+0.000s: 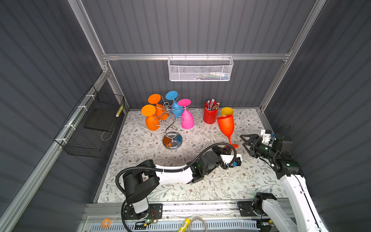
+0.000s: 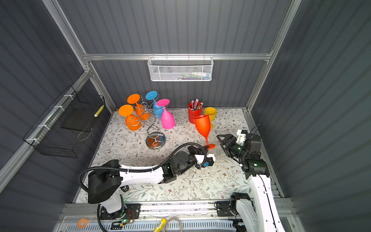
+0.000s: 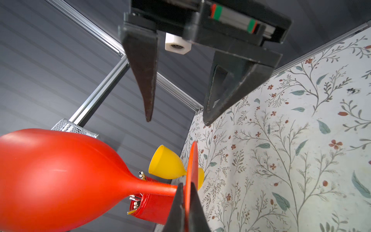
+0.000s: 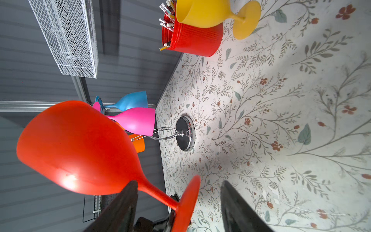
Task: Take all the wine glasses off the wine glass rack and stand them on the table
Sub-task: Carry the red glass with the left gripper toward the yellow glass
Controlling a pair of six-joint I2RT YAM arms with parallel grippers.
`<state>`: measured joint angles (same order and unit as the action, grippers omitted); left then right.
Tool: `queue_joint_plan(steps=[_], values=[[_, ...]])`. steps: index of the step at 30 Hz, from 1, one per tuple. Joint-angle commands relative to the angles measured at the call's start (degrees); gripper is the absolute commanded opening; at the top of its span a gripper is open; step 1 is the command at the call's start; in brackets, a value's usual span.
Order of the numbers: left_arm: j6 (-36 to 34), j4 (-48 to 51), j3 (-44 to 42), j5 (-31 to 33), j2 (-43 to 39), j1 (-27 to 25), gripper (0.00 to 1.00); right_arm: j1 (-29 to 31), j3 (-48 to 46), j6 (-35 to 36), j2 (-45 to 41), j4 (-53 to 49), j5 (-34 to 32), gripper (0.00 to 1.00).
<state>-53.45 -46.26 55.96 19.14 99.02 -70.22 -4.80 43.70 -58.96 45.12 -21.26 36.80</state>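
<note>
A red-orange wine glass [image 1: 226, 124] [image 2: 203, 124] [image 3: 50, 170] [image 4: 80, 148] leans over the mat at the right, bowl up, off the rack. My left gripper [image 1: 228, 148] [image 2: 203, 149] [image 3: 186, 183] is shut on the edge of its round foot. My right gripper [image 1: 245, 143] [image 2: 220, 142] [image 3: 177, 120] [image 4: 178, 181] is open just right of the foot, its fingers standing either side of foot and stem without touching. The chrome wine glass rack [image 1: 170, 120] [image 2: 149, 118] [image 4: 180, 133] stands at the back left, with two orange, one blue and one pink glass hanging on it.
A yellow glass [image 1: 227, 111] and a red pencil cup [image 1: 210, 115] stand just behind the held glass. A white mesh basket [image 1: 200, 69] hangs on the back wall. On the left wall is a black wire basket [image 1: 90, 124].
</note>
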Motion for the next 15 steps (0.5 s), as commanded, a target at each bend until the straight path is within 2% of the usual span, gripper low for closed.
queue_joint_plan(steps=[1, 15], values=[[-5.4, -7.3, -1.5, 0.7, 2.0, -0.5, 0.00, -0.2, -0.4, -1.2, -0.2, 2.1, 0.8, 0.65], [-6.8, -16.0, -2.2, -1.1, 5.9, -0.5, 0.00, -0.2, -1.4, -2.4, 0.0, 3.8, 0.7, 0.62]])
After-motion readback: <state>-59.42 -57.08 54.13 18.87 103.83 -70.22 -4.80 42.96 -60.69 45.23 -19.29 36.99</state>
